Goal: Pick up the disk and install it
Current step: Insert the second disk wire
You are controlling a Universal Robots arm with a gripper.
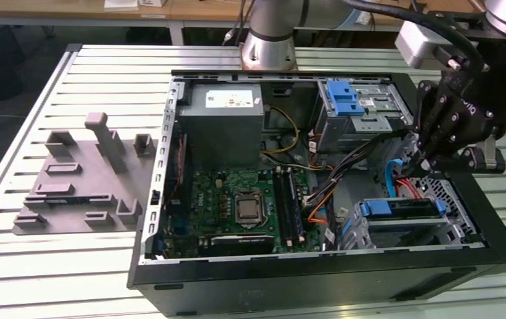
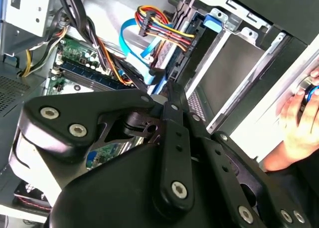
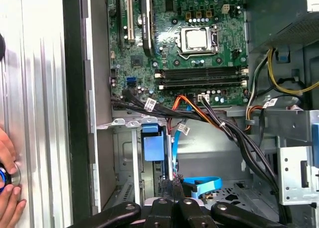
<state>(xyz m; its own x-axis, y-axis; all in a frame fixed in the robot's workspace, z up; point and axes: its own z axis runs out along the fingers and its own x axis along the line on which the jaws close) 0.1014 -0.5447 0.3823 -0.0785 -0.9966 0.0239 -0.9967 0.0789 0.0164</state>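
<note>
Black linkage gripper (image 1: 427,166) | jaws seen pressed together, nothing held | hung just above blue-bracketed silver disk (image 1: 401,209), apparently already seated in its bay | open black computer case (image 1: 324,272).

Even, soft light from overhead fills the exterior view, bright on the slatted table (image 1: 22,119) around the computer case (image 1: 324,279) and with only faint shadows there. Inside the case, the green circuit board (image 1: 235,199) sits in shade. In the second wrist view the black gripper (image 2: 169,96) close to the lens looks soft, with dull glare on its links. In the first wrist view the table (image 3: 35,88) beside the case shines pale, nearly washed out.
</note>
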